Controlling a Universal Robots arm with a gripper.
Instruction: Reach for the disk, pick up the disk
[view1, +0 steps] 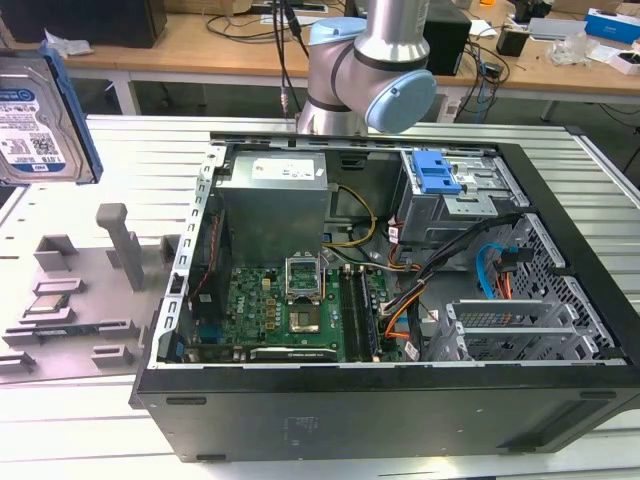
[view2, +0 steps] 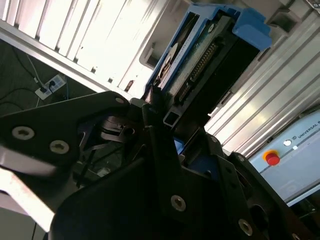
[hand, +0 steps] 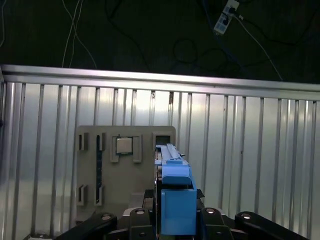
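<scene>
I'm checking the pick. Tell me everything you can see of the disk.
The disk is a flat silver metal drive with a white-and-blue label, framed by a blue plastic bracket. In the exterior view it is upright in the air, at that view's left. The gripper is clamped on one end. In the second wrist view, a connector row shows along its edge.

Found the exterior view evenly and brightly lit, probably from overhead. Noted soft shadow pooled inside the computer case (view1: 350, 415). Recorded heavy glare washing out the slatted table (view2: 90, 30) in the second wrist view, leaving the gripper (view2: 160, 107) near-silhouette. Logged streaked reflections on that table in the first wrist view, a dark floor (hand: 125, 30) beyond, and the disk (hand: 176, 200) evenly lit.
</scene>
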